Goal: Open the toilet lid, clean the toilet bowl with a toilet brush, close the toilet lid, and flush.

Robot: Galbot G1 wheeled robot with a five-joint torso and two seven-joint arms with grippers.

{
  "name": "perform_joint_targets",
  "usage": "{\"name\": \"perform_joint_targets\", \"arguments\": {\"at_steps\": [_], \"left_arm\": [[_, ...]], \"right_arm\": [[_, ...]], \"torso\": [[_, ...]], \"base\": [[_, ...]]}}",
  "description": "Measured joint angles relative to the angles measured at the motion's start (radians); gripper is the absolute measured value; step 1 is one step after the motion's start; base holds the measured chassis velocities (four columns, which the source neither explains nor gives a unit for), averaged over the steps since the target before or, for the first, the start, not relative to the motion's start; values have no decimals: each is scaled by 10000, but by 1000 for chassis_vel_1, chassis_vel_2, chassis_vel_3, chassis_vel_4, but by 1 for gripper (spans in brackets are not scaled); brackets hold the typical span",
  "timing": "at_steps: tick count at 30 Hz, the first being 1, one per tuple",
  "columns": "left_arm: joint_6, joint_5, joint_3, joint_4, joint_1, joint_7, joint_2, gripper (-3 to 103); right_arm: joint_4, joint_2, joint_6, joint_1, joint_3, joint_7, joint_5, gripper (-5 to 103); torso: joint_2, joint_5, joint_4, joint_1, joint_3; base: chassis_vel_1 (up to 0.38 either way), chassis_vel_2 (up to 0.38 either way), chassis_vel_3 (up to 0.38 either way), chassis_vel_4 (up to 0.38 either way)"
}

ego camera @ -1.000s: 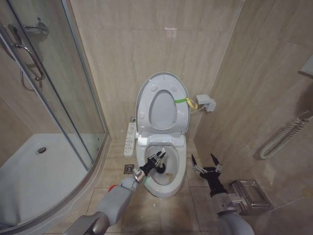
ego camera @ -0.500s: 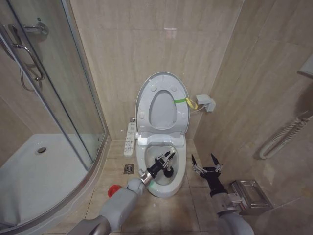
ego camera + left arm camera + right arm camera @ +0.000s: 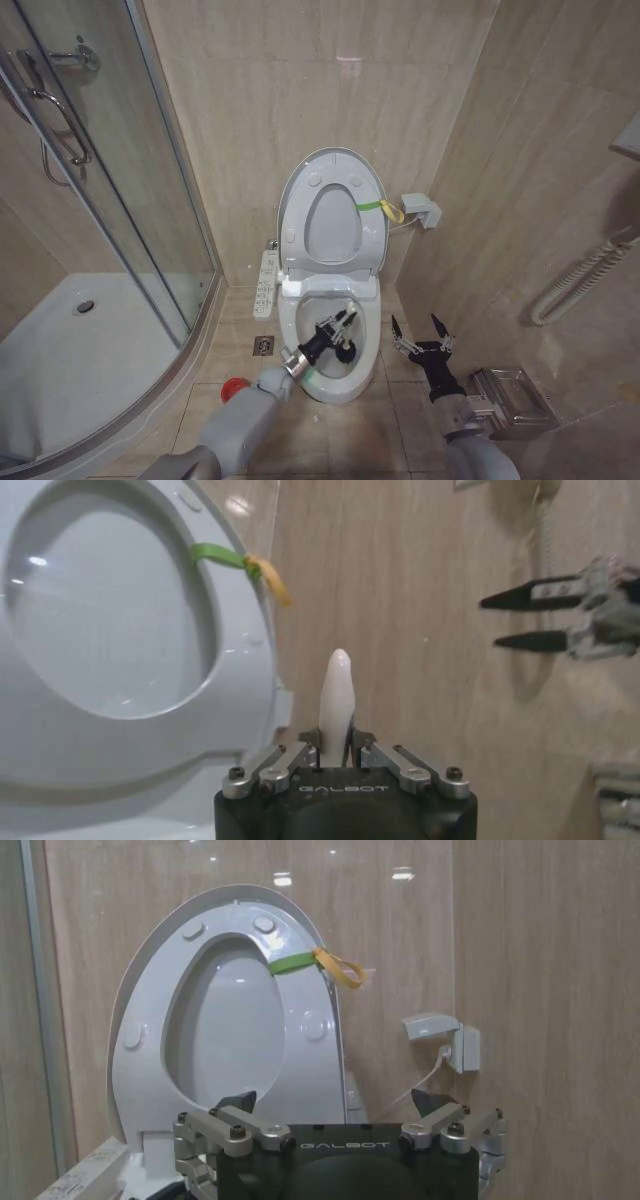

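The toilet lid [image 3: 330, 215] stands raised against the wall, with a yellow-green strap [image 3: 378, 207] on its edge. Below it the toilet bowl [image 3: 365, 365] lies uncovered. My left gripper [image 3: 340, 328] reaches into the bowl from its front left and is shut on the pale handle of the toilet brush [image 3: 337, 694]. The handle tip sticks out past the fingers, and the dark head is visible in the bowl by the gripper. The lid [image 3: 110, 630] looms close in the left wrist view. My right gripper [image 3: 420, 335] hangs open to the right of the bowl, holding nothing, and faces the lid [image 3: 230, 1012].
A red brush holder [image 3: 233, 388] sits on the floor left of the bowl. A white button panel [image 3: 266, 283] lies beside the toilet. The glass shower enclosure [image 3: 110, 200] and its tray are at the left, a wall socket [image 3: 421, 211] is right of the lid, and a metal rack [image 3: 510, 400] is at lower right.
My left gripper has moved to the right and farther over the bowl with the brush, uncovering the red holder on the floor. The right arm has stayed still.
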Motion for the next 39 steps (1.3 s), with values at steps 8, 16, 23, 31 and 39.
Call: {"name": "perform_joint_targets", "arguments": {"at_steps": [8,16,23,31,39], "left_arm": [[-6,991,-336,848,-113,-241,-83,19],[3,875,-269,468,-176,-555,-54,19],[-3,-7,437,-379,205,-260,62,19],[-7,1259,-30,690,-9,-710,-51,19],[4,455,197,-162,37,-637,33,19]], "right_arm": [[0,0,0,0,0,0,0,100],[-1,0,0,0,0,0,0,100],[0,0,0,0,0,0,0,100],[0,0,0,0,0,0,0,100],[0,0,0,0,0,0,0,100]], "torso": [[0,0,0,0,0],[0,1,-2,0,0],[0,0,2,0,0],[2,2,3,0,1],[2,0,-1,0,0]], "base": [[0,0,0,0],[0,0,0,0],[0,0,0,0],[0,0,0,0],[0,0,0,0]]}}
